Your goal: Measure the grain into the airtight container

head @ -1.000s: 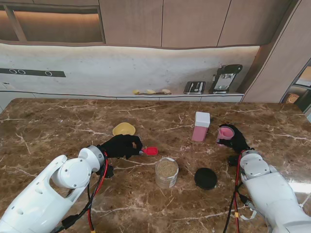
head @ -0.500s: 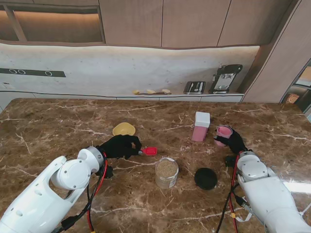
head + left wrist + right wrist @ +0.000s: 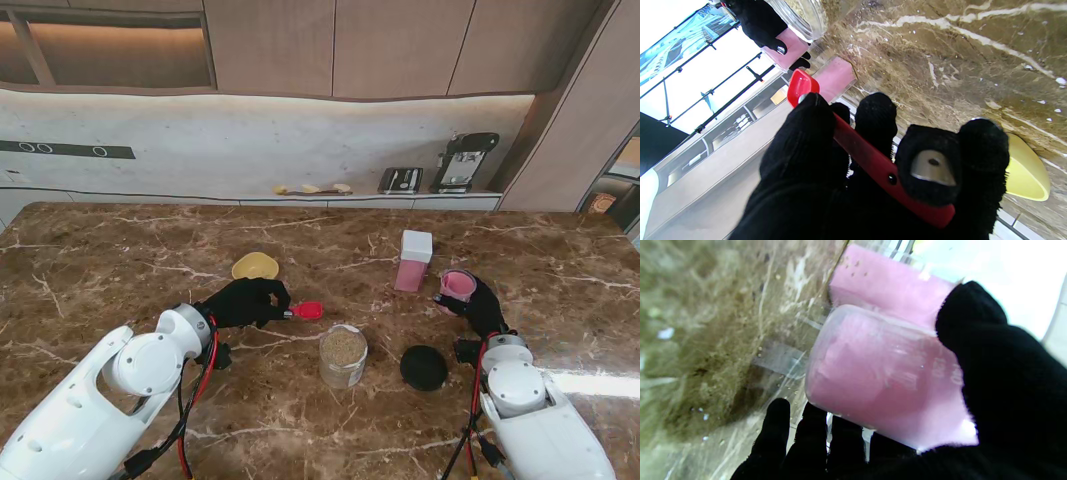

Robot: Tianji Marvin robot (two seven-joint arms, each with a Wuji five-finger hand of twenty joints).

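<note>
A clear glass jar (image 3: pixel 343 355) part full of grain stands near the table's middle, with its black round lid (image 3: pixel 423 367) lying to its right. My left hand (image 3: pixel 245 300) is shut on a red measuring scoop (image 3: pixel 308 310) whose bowl points toward the jar; the scoop's handle (image 3: pixel 873 163) runs across my fingers. My right hand (image 3: pixel 478 303) is part open around a tilted pink-tinted clear cup (image 3: pixel 458 284). A pink rectangular container with a white lid (image 3: pixel 413 261) stands upright just to the left of that cup.
A yellow bowl (image 3: pixel 255 266) lies on the table beyond my left hand. The brown marble table (image 3: pixel 330 420) runs back to a wall counter with a toaster (image 3: pixel 400 180) and a coffee machine (image 3: pixel 462 160).
My right hand has moved the pink cup slightly nearer to me, and its arm has drawn back. The left hand with the scoop has barely moved.
</note>
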